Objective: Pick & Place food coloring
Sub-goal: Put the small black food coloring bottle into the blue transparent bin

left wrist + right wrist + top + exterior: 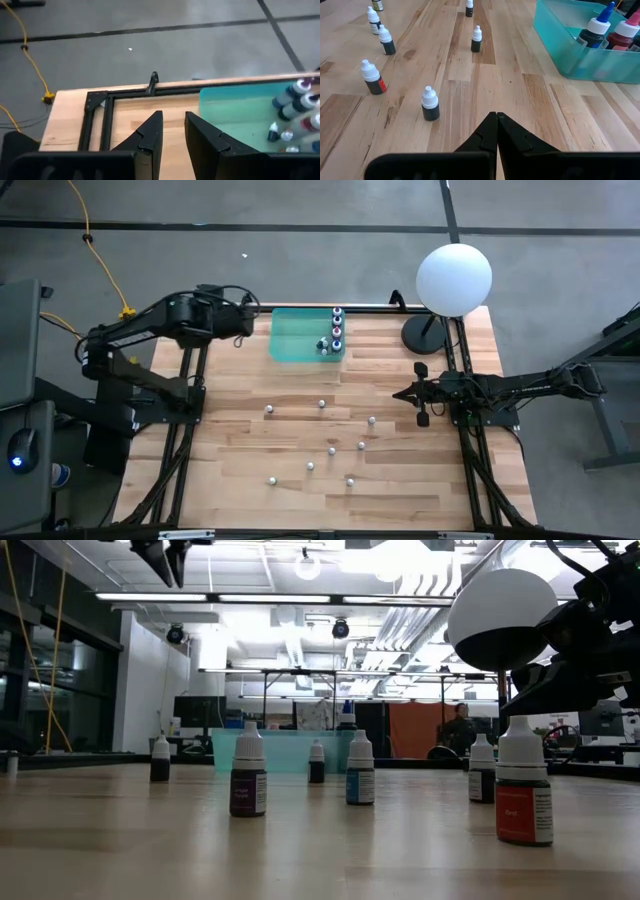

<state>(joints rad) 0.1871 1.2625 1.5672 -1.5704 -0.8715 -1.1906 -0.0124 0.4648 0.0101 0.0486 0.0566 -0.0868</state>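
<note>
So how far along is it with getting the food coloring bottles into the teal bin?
Partly done: several bottles sit in the teal bin. Nothing is in hand; the left gripper is open and empty beside the bin, the right gripper shut. Eight bottles remain on the table.

You get even, bright overhead light, ceiling strip lights (300, 597) glaring in low view, soft short shadows, foreground tabletop (300, 860) blurred

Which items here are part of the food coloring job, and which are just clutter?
Job: loose food coloring bottles standing on the table; teal bin with bottles already inside; left gripper, empty, beside the bin.
Clutter: globe lamp; yellow cable.
</note>
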